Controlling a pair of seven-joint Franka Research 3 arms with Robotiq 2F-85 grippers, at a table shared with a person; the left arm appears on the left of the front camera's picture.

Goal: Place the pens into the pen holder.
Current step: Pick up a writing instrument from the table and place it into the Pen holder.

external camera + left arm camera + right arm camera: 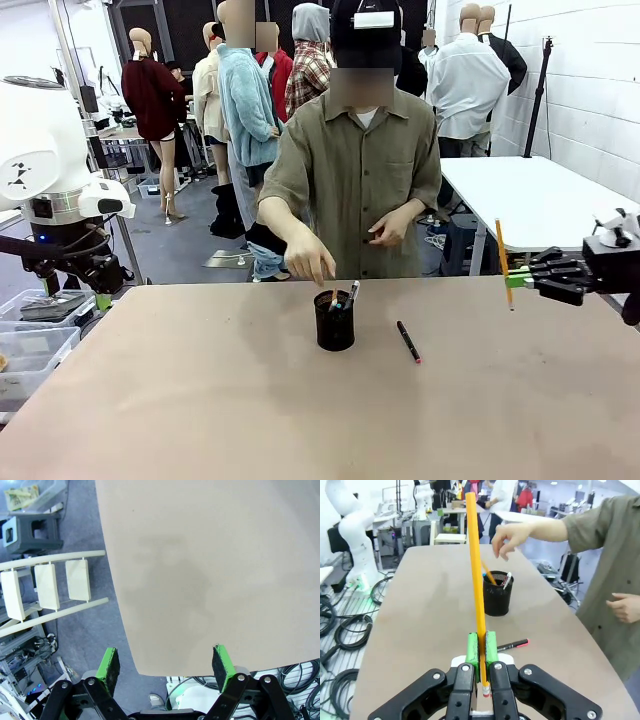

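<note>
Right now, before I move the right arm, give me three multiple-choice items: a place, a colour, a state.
1. Where is the black pen relative to the pen holder? A inside it; B flat on the table beside it; C leaning against it.
2. The pencil in the right gripper is: A yellow-orange; B blue; C green.
3. The left gripper is: A shut on a pen; B shut, empty; C open, empty.
Key: B, it lies apart from the holder; A, the clamped shaft shows it; C, jaws apart, nothing between.
</note>
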